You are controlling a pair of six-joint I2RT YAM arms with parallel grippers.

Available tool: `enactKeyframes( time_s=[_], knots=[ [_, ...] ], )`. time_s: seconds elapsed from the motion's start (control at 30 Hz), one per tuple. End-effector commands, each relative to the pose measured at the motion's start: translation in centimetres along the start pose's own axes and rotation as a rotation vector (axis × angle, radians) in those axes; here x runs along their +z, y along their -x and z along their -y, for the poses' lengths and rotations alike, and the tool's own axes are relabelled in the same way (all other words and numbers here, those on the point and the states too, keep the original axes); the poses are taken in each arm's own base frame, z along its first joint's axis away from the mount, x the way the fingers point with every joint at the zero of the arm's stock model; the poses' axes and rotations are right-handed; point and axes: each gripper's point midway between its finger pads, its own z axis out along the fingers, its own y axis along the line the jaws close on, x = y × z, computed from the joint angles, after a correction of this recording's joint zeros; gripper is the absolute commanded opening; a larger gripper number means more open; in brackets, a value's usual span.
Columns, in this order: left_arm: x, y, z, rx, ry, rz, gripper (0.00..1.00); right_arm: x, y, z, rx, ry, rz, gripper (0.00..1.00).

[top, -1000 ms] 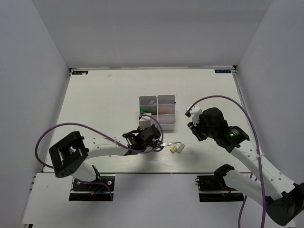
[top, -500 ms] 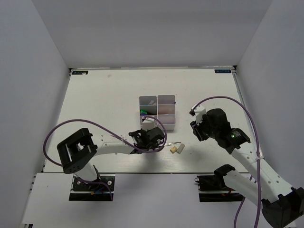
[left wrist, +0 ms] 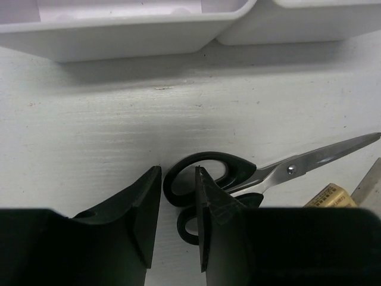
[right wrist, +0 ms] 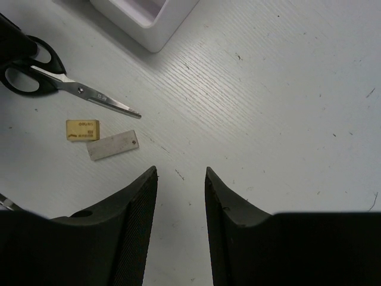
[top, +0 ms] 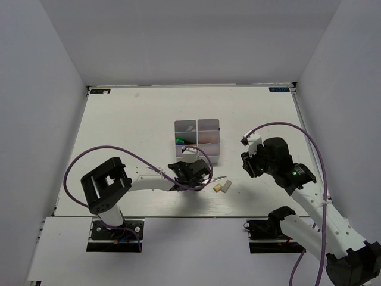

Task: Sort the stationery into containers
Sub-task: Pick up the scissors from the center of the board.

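Inspecting from the left: the left gripper point(left wrist: 177, 170) is low over the white table point(top: 131, 119), just in front of the containers point(top: 198, 140). Its jaws stand partly apart. In the left wrist view they straddle the left rim of the upper handle loop of the black-handled scissors point(left wrist: 256, 177). One finger point(left wrist: 149, 208) is outside the loop and the other sits over the loop's opening. I see table between the rim and the inner finger, so I record the rim as not pinched (the outer finger looks very close to it).

The scissors lie flat, blades closed and pointing right, away from that gripper. Just beside the blade tips lie the tan eraser point(right wrist: 83, 129) and the grey eraser point(right wrist: 113, 145), side by side on the table and near the front right corner of the containers.

Further right, the right gripper point(right wrist: 180, 173) hangs above bare table with its jaws apart and nothing between them. The erasers and scissors are well off to its left.
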Motion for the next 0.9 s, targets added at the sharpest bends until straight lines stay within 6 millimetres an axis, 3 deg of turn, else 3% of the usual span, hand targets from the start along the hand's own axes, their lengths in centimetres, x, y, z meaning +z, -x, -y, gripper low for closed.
enactKeyframes(
  time_s=[0.0,0.17,0.33,0.53,0.7,0.87],
  knots=[
    [-0.1,0.2,0.4,0.008,0.011,-0.008,0.38,-0.1,0.8,-0.1,0.019,0.010,0.045,0.41],
    [-0.4,-1.4,-0.3,0.047,0.040,-0.047,0.31,-0.4,1.0,0.0,0.027,0.008,0.060,0.41],
    [-1.0,-2.8,-1.4,0.081,0.061,-0.082,0.13,-0.5,1.1,0.2,0.036,0.003,0.068,0.41],
    [-3.3,-2.4,-1.2,0.156,0.023,-0.073,0.00,-0.6,1.2,0.3,0.045,0.001,0.075,0.41],
    [-6.3,0.0,-1.1,0.270,0.001,-0.015,0.00,-0.7,1.1,0.1,0.048,0.010,0.076,0.41],
    [-9.3,4.4,-1.7,0.360,0.006,0.102,0.00,-0.6,1.1,0.1,0.052,0.015,0.076,0.43]
  ],
)
